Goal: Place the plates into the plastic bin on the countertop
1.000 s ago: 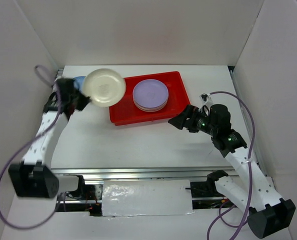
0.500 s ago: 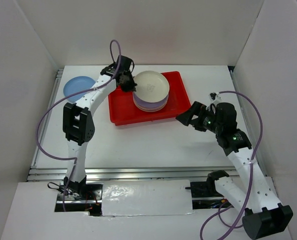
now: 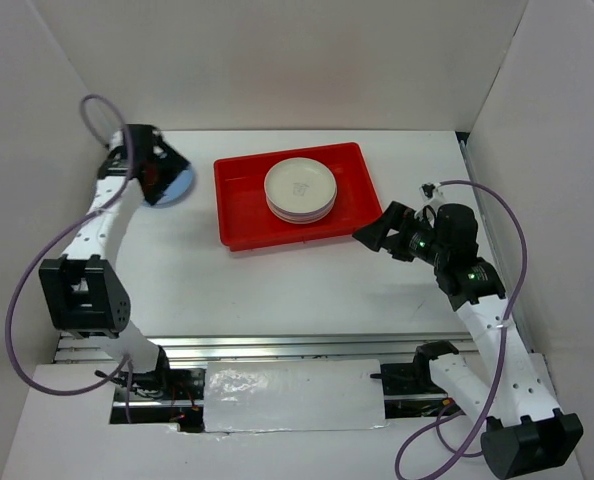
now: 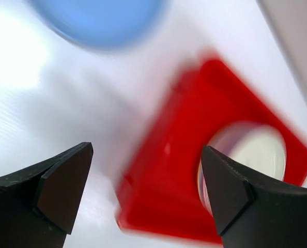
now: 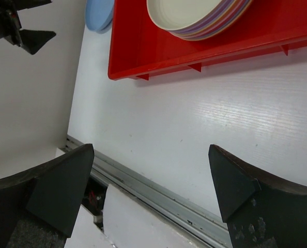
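Note:
The red plastic bin (image 3: 242, 210) lies at the back middle of the white countertop (image 3: 277, 280). In it is a stack of plates (image 3: 300, 190) with a cream one on top. One blue plate (image 3: 180, 185) lies on the countertop left of the bin. My left gripper (image 3: 153, 172) hovers over that plate's left part, open and empty. Its wrist view is blurred and shows the blue plate (image 4: 99, 20), the bin (image 4: 169, 175) and the stack (image 4: 257, 150). My right gripper (image 3: 370, 236) stands open and empty just right of the bin's front right corner.
White walls close in the countertop at the back, left and right. A metal rail (image 3: 277, 345) runs along the near edge. From the right wrist I see the bin's side wall (image 5: 205, 54), the stack (image 5: 195, 15), the blue plate (image 5: 99, 13) and the rail (image 5: 158, 194).
My left gripper set the cream plate on the stack in the bin, opened, and swung back left over the blue plate. The right arm has barely moved.

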Available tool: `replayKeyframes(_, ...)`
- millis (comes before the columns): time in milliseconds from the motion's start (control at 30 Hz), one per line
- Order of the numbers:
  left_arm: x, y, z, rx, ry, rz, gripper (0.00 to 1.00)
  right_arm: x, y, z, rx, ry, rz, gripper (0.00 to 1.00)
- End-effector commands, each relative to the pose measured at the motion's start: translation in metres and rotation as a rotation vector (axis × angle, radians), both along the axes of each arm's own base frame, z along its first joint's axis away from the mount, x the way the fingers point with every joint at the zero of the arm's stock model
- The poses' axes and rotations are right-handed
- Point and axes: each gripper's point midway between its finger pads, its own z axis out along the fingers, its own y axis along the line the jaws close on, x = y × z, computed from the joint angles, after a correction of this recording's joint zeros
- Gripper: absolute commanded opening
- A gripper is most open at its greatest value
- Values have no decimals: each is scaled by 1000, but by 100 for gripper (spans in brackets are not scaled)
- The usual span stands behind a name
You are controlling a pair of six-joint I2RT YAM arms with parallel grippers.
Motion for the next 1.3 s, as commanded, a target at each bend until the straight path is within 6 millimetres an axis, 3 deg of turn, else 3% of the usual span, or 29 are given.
replayKeyframes(0,-8,95,-37,-46,24,326,99,2,9,6,32,-51,62,100)
replayKeyframes(133,-4,141,-75,-132,44,465,99,1,15,-1,40,-38,102,100)
replayKeyframes(267,13,177,-75,-94,0,553,99,-5,24,-5,76,-29,157,100)
replayKeyframes(333,21,185,-85,-86,11,561,99,-6,27,-7,74,-26,168,100)
replayKeyframes(367,29,192,-80,-87,-6,568,99,-8,29,-10,72,-19,178,100)
replayKeyframes(433,33,196,-98,-88,48,575,99,-9,29,-13,65,-20,179,100)
replayKeyframes(467,42,199,-94,-87,39,574,99,-10,30,-16,64,-15,182,100)
replayKeyframes(600,50,202,-121,-73,120,590,89,-11,29,-19,50,-10,188,100)
replayKeyframes(700,44,200,-159,-62,265,618,82,-11,26,-16,31,-19,173,100)
replayKeyframes(900,43,195,-177,-66,288,632,81,-6,24,-10,16,-29,156,100)
replayKeyframes(967,43,194,-183,-65,301,627,64,-5,24,-11,22,-27,153,100)
replayKeyframes(1000,42,192,-191,-67,323,622,37,-5,24,-11,25,-26,155,100)
replayKeyframes(1067,42,191,-192,-78,342,620,4,-4,25,-13,27,-21,157,100)
replayKeyframes(1167,40,188,-179,-79,310,624,0,-3,24,-13,24,-19,149,100)
replayKeyframes(1200,42,189,-156,-77,255,626,0,-3,24,-12,24,-21,148,100)
replayKeyframes(1267,34,188,-138,-67,224,633,0,-3,24,-12,24,-17,146,100)
